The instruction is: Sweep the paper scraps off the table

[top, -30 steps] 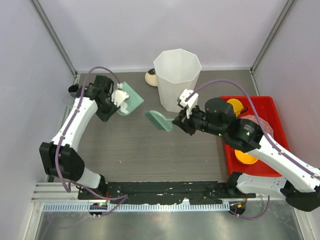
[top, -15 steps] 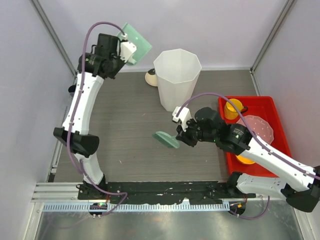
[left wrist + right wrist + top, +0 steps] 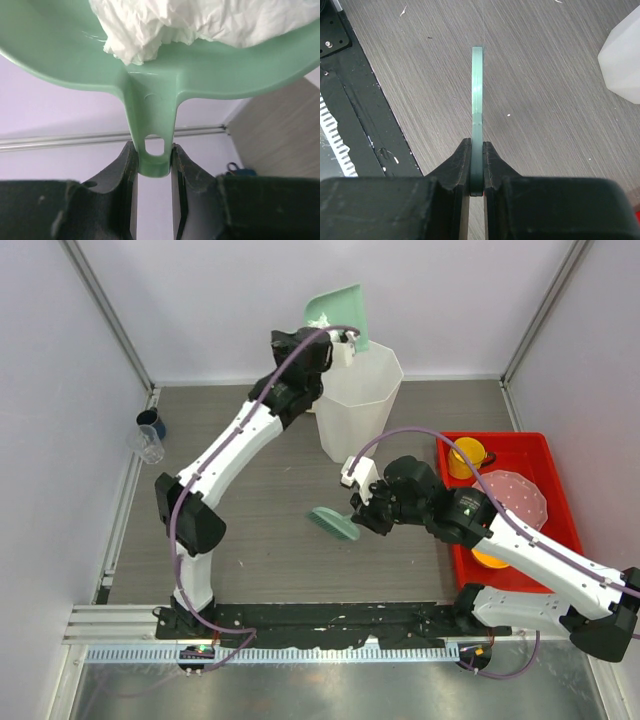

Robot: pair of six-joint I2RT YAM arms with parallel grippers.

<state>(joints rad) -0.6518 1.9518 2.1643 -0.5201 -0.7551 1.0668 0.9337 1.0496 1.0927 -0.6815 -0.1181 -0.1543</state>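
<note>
The left gripper (image 3: 336, 346) is up high at the back, next to the far rim of the tall white bin (image 3: 360, 405). Its two fingers (image 3: 127, 170) squeeze the handle of the green dustpan (image 3: 338, 308) from both sides, with the handle's end tucked tight between them. The paper scraps (image 3: 200, 20) sit inside the dustpan as a crumpled white heap, and one bit hangs down near where the handle starts. From the top camera the dustpan shows just past the bin's far rim, in front of the pale back wall.

The right gripper (image 3: 358, 512) hangs low over the middle of the table (image 3: 250, 530). Its jaws are pinched on a flat green sweeper (image 3: 333, 523), which sticks out to the left of it. The right wrist camera sees the sweeper from its thin edge, standing straight out from the fingers (image 3: 460, 165). A few tiny white specks (image 3: 509, 115) lie on the dark wood below it.

On the right side is a red tray (image 3: 540, 452) with a yellow cup (image 3: 467, 453) and a pink plate (image 3: 515, 495) in it. At the left edge of the table stand a clear cup (image 3: 147, 443) and a small dark blue cup (image 3: 150, 423), just beside each other
</note>
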